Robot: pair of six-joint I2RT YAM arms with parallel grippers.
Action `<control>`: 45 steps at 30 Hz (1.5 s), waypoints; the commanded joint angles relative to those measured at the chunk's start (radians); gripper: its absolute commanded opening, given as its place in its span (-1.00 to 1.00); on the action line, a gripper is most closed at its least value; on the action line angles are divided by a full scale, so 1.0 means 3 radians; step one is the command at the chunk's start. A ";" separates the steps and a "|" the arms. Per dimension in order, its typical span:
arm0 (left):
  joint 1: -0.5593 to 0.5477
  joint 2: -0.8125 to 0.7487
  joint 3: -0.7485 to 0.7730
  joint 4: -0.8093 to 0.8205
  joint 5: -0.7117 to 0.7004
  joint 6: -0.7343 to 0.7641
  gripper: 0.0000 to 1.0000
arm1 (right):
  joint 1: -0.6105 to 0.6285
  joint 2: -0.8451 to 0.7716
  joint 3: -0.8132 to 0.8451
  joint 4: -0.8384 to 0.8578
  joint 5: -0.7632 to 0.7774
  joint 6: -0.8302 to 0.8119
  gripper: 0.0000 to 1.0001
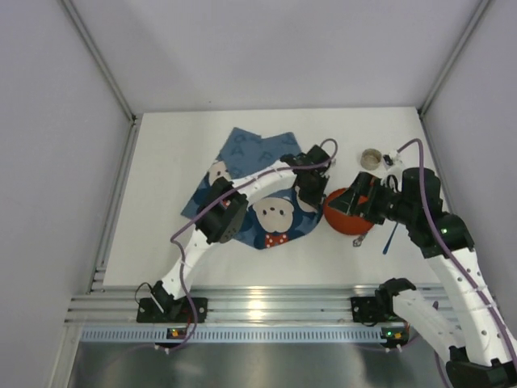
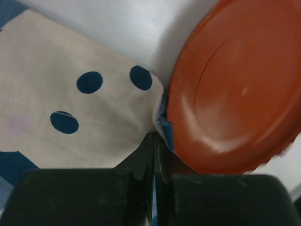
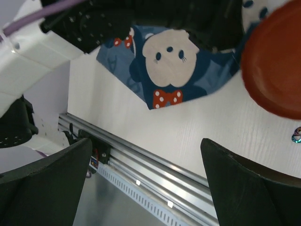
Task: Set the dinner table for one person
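The white dinner table [image 1: 161, 234] carries a blue mat with mouse faces [image 1: 242, 153] and a red plate [image 1: 341, 217] right of the mat. My left gripper [image 1: 311, 192] is at the mat's right edge. In the left wrist view it [image 2: 155, 143] is shut on a fold of the blue mat [image 2: 70, 113], with the plate [image 2: 235, 84] close against it. My right gripper [image 1: 365, 206] hovers over the plate's right side. In the right wrist view it [image 3: 146, 146] is wide open and empty, with the plate [image 3: 275, 61] and the mat [image 3: 188, 75] beyond it.
A small cup [image 1: 371, 158] and a small clear object [image 1: 389, 159] stand behind the plate. A blue-handled utensil [image 1: 389, 238] and a spoon [image 1: 359, 239] lie at the plate's near right. A metal rail [image 1: 258, 307] runs along the table's near edge. Walls enclose the table.
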 commanded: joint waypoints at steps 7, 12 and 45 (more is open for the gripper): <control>0.0007 -0.0703 0.0074 -0.0051 -0.0162 -0.0711 0.97 | -0.0033 -0.0253 0.0094 -0.0085 -0.0081 -0.0029 0.99; 0.0258 -0.1133 0.0141 -0.0112 -0.0229 -0.0794 0.97 | -0.0033 0.0104 0.0258 0.0012 -0.0055 -0.0147 0.99; 0.1945 0.0002 -0.0012 -0.0287 0.0216 0.0168 0.33 | -0.0463 0.4558 0.2375 0.0416 -0.0423 -0.0423 0.92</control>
